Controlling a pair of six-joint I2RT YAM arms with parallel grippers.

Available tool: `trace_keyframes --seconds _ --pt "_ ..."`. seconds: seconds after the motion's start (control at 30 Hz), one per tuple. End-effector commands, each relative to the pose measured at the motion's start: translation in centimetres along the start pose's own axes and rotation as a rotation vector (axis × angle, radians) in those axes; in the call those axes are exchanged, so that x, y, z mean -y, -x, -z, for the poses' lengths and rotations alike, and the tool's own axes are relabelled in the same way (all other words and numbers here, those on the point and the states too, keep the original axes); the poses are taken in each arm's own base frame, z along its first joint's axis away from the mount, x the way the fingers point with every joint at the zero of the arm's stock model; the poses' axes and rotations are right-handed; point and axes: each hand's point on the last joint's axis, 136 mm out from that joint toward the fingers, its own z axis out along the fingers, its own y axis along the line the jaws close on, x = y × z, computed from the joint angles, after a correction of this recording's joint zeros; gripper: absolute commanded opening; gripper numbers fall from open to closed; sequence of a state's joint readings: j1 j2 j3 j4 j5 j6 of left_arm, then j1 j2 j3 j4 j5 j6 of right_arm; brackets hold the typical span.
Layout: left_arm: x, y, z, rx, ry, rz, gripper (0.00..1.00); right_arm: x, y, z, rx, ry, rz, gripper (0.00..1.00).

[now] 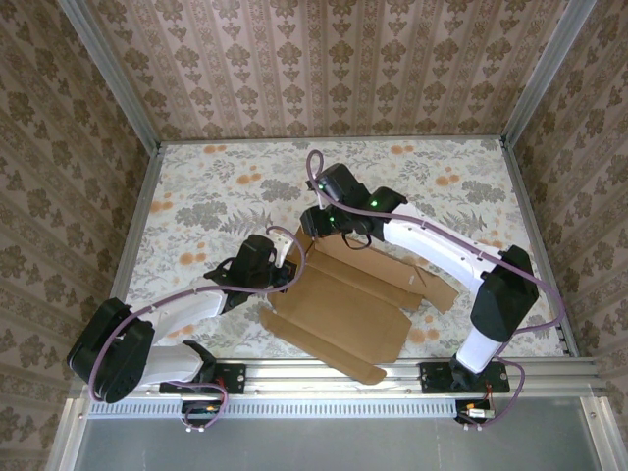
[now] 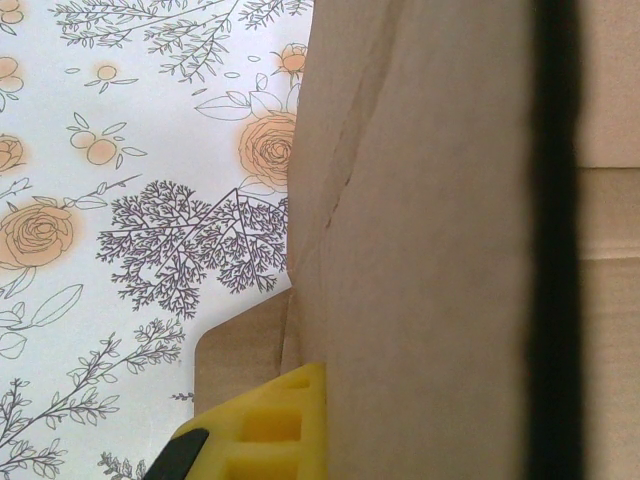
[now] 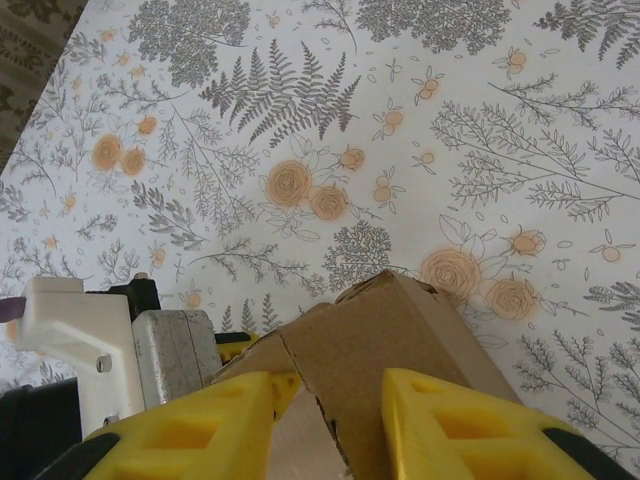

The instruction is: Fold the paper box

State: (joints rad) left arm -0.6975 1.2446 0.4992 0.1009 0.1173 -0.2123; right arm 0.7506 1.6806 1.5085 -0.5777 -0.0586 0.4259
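The paper box [image 1: 343, 304] lies mostly flat in the middle of the table, brown and unprinted, with its far-left part lifted. My left gripper [image 1: 287, 250] is at that raised corner. In its wrist view one yellow finger [image 2: 265, 425] presses against a cardboard panel [image 2: 430, 250] that hides the other finger, so it looks shut on the flap. My right gripper [image 1: 319, 221] hangs over the far edge. Its yellow fingers [image 3: 200, 430] stand apart on either side of the box's raised corner [image 3: 390, 330]. The left gripper [image 3: 240, 350] shows beside that corner.
The floral tablecloth [image 1: 216, 186] stretches free to the far side and left of the box. Patterned walls [image 1: 324, 59] enclose the table. A metal rail [image 1: 392, 378] with both arm bases runs along the near edge. The table's far-left edge [image 3: 40, 60] shows in the right wrist view.
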Motion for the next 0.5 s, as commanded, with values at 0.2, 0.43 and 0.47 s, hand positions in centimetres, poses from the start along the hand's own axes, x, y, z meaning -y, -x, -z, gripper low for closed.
trace_keyframes --seconds 0.2,0.43,0.47 --pt "-0.36 -3.36 -0.26 -0.132 0.000 0.019 0.00 -0.86 0.49 1.45 0.058 0.147 -0.083 0.34" --pt "-0.31 -3.34 -0.26 -0.133 -0.003 0.020 0.00 -1.14 0.07 1.08 0.040 0.285 -0.159 0.42" --pt "-0.28 -3.38 -0.27 -0.133 -0.004 0.019 0.00 -1.16 0.06 1.11 0.041 0.293 -0.163 0.43"
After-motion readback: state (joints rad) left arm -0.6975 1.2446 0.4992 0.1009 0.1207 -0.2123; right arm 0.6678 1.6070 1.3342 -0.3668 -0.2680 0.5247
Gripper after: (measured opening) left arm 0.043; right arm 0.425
